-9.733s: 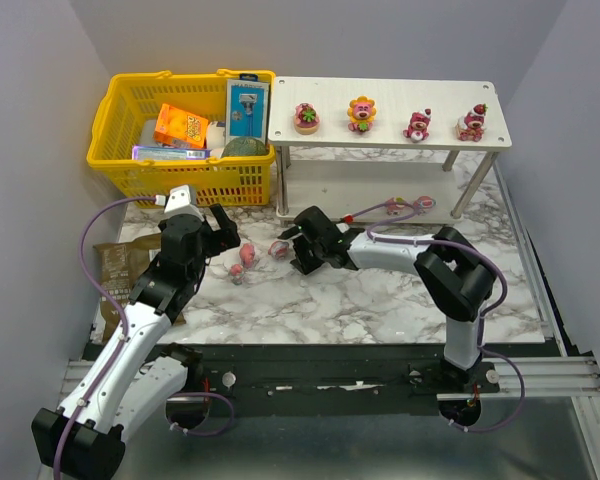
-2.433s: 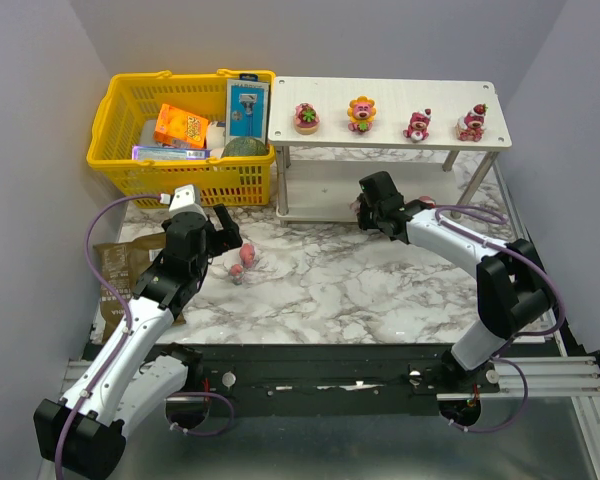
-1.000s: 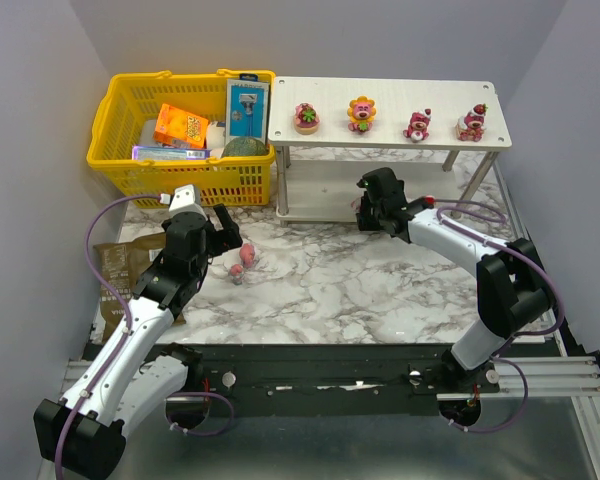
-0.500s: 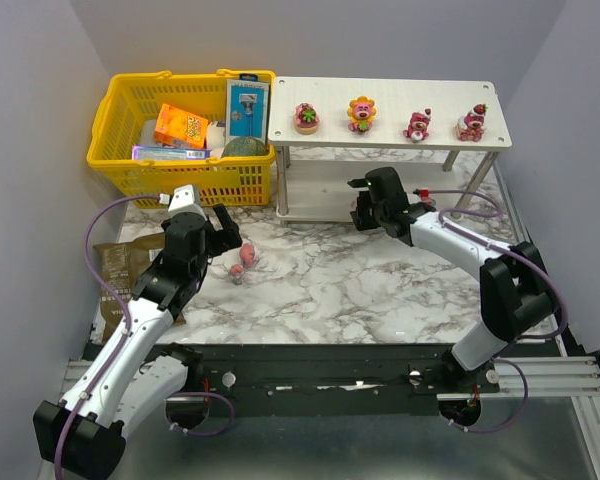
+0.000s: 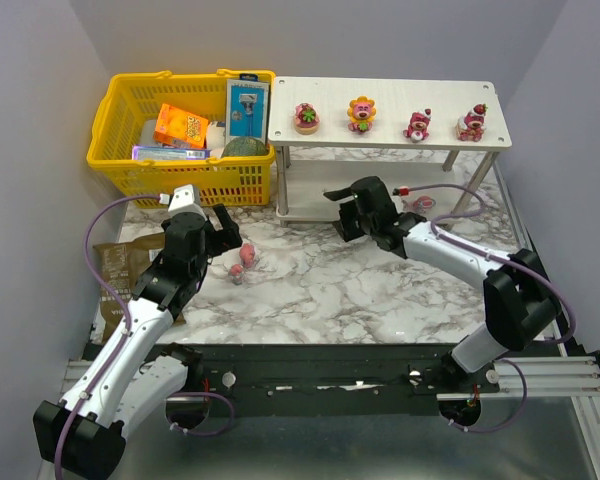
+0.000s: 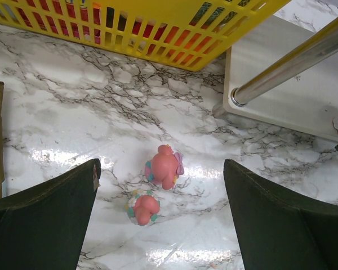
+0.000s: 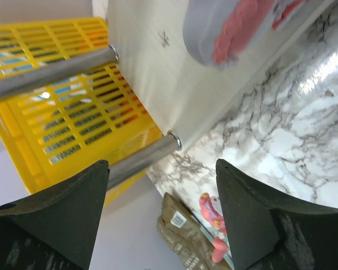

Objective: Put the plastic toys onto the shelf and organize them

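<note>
Right hand (image 5: 343, 211) withdrawing from shelf (image 5: 388, 96), open, empty

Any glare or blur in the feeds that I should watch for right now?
Left wrist: sharp, with glare patches on the marble beside the two toys. Right wrist: rolled sideways, the near toy on the shelf is blurred. Top: evenly lit, clear.

The right gripper (image 5: 340, 212) no longer hovers beside the loose plastic toys (image 5: 249, 257) on the marble. It has gone to the shelf's lower tier (image 5: 310, 188) and now backs leftward off its front edge, jaws apart and empty. Two toys remain on the table (three lay there earlier).
</note>
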{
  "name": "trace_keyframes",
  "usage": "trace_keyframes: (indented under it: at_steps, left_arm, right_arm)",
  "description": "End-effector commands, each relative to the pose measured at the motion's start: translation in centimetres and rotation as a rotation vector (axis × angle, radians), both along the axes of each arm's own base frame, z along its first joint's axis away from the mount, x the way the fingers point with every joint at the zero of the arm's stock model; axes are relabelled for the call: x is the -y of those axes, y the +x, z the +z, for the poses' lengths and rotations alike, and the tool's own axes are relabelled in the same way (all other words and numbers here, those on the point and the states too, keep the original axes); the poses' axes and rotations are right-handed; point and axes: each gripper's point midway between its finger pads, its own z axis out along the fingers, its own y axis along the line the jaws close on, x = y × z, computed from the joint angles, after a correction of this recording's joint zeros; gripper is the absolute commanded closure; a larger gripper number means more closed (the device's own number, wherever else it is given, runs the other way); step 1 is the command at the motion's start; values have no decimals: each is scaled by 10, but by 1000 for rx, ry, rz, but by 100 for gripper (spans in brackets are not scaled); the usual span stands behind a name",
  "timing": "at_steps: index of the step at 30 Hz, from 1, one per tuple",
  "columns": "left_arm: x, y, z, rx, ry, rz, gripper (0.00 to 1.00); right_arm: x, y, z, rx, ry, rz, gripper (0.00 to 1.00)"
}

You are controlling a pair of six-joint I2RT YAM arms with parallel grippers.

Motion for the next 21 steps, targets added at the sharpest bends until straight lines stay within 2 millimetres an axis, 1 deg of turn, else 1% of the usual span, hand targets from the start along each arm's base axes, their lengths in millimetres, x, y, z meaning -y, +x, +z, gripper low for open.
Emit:
trace_keyframes:
  at_steps: [1, 4, 6, 7, 9, 10, 11, 12, 13, 14, 15, 17, 18, 19, 20, 21]
  left_arm:
    - [1, 0, 8, 34, -10, -5, 1]
    - [-1, 0, 8, 33, -6, 6, 1]
    - [-3, -1, 8, 31, -2, 14, 1]
    - [-4, -2, 8, 31, 3, 19, 1]
    - [-7, -4, 7, 25, 8, 26, 1]
    - [-7, -5, 9, 31, 8, 27, 1]
    - [-8, -6, 8, 29, 10, 32, 1]
    - [-9, -7, 8, 28, 12, 34, 1]
    - [-10, -8, 10, 34, 10, 36, 1]
    - [-11, -9, 11, 34, 8, 40, 1]
    - [-12, -10, 11, 33, 9, 43, 1]
    - [-13, -12, 11, 29, 9, 49, 1]
    - [-14, -13, 10, 26, 13, 53, 1]
    - [-15, -14, 10, 23, 13, 55, 1]
    - [-16, -14, 10, 22, 15, 57, 1]
    - [-16, -15, 8, 18, 15, 58, 1]
  right_arm:
    - [-22, -27, -3, 6, -18, 107, 16]
    - [-49, -50, -10, -11, -24, 196, 17]
    - [-61, -60, -14, -22, -22, 234, 17]
    - [-71, -67, -19, -30, -32, 268, 17]
    - [-87, -72, -18, -29, -30, 314, 18]
    - [-92, -74, -26, -41, -46, 334, 18]
    - [-101, -81, -29, -48, -49, 360, 19]
    - [-108, -84, -28, -51, -40, 376, 19]
    - [-113, -87, -31, -61, -38, 390, 19]
    - [-119, -91, -39, -78, -43, 407, 19]
    - [-126, -93, -39, -85, -32, 426, 20]
    - [-136, -99, -48, -106, -39, 451, 20]
    - [-140, -101, -52, -112, -40, 465, 21]
    - [-148, -98, -46, -93, -39, 481, 21]
    - [-154, -101, -46, -84, -48, 501, 21]
    - [-159, -101, -53, -88, -64, 513, 21]
